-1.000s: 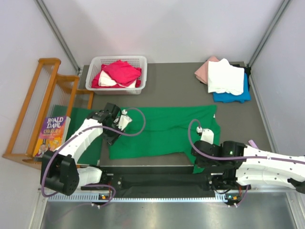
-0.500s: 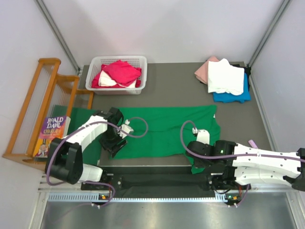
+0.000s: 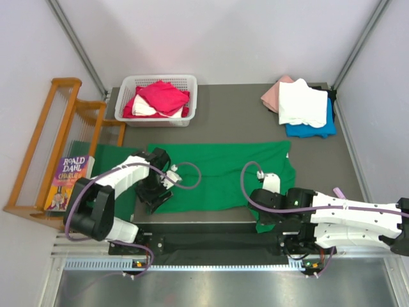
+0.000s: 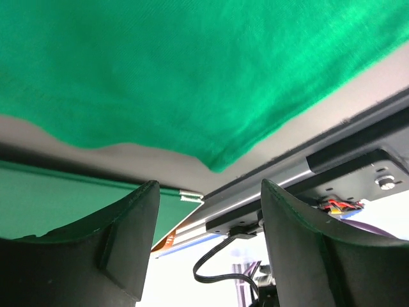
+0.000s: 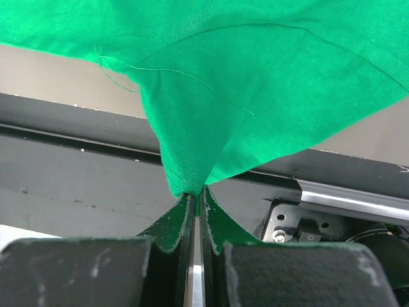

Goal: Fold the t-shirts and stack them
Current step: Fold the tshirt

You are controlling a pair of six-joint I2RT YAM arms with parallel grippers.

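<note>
A bright green cloth t-shirt (image 4: pixel 192 70) fills the upper part of the view, lying on the pale grey worktop (image 4: pixel 121 155). Its near hem curves down to a corner close to the worktop's dark edge rail (image 4: pixel 358 131). The left end effector (image 4: pixel 209 192) shows two black fingers (image 4: pixel 108 243) at the bottom. They are spread apart, with nothing between them, and are not touching the cloth. A darker green flat mat (image 4: pixel 57 195) lies at lower left. Below the rail sit a black bracket with a silver screw (image 4: pixel 361 171) and a looping black cable (image 4: pixel 220 265).
</note>
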